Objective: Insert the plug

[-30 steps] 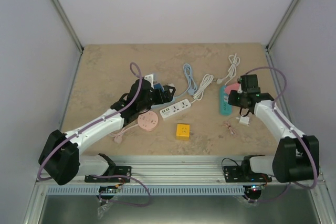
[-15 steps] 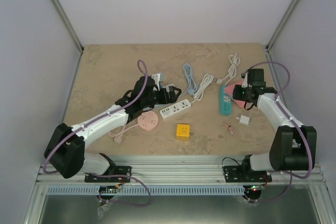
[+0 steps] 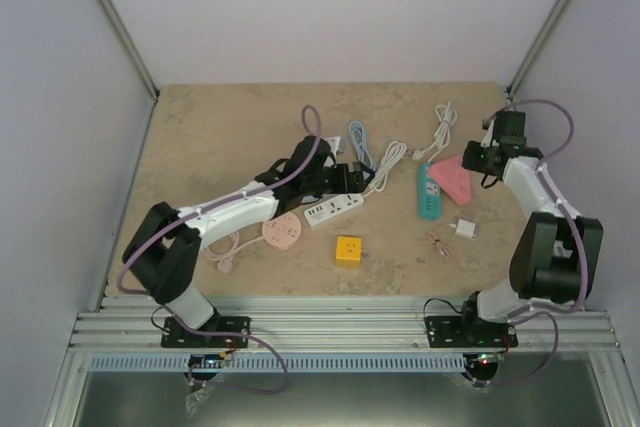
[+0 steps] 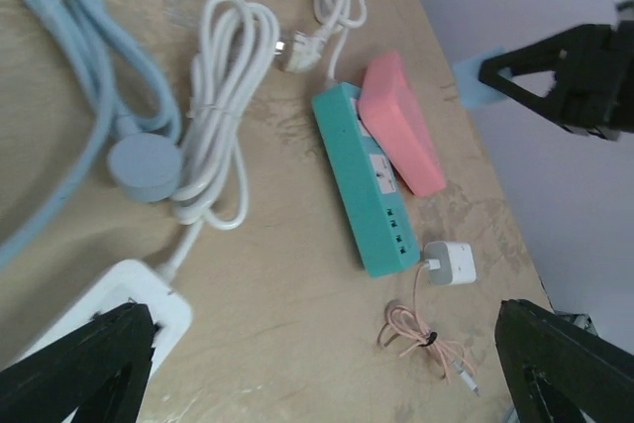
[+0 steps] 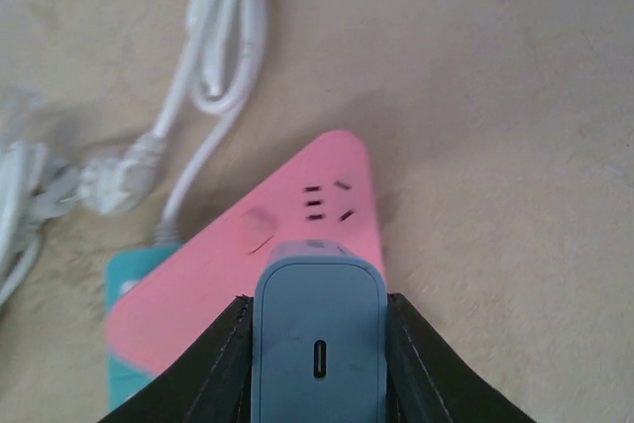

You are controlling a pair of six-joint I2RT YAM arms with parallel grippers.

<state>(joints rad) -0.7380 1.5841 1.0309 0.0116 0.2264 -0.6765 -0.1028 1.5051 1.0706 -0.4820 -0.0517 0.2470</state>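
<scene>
Here the right tool [image 5: 317, 349] clamps a grey-blue plug [image 5: 319, 289] with an oval port, the left tool [image 4: 322, 364] spread wide.

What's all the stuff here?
pink power strip: one, pink, far right
teal power strip: one, teal, beside it
white power strip: one, white, middle
round socket: one, pink, left-middle
cube adapter: one, yellow, near middle
small charger: one, white with pinkish cable, near right
blue cable: one, light blue, far middle
white cables: two, white, far side
plug: one, blue-grey, in right jaws
left gripper: one, black, jaws open, middle
right gripper: one, black, jaws shut on plug
</scene>
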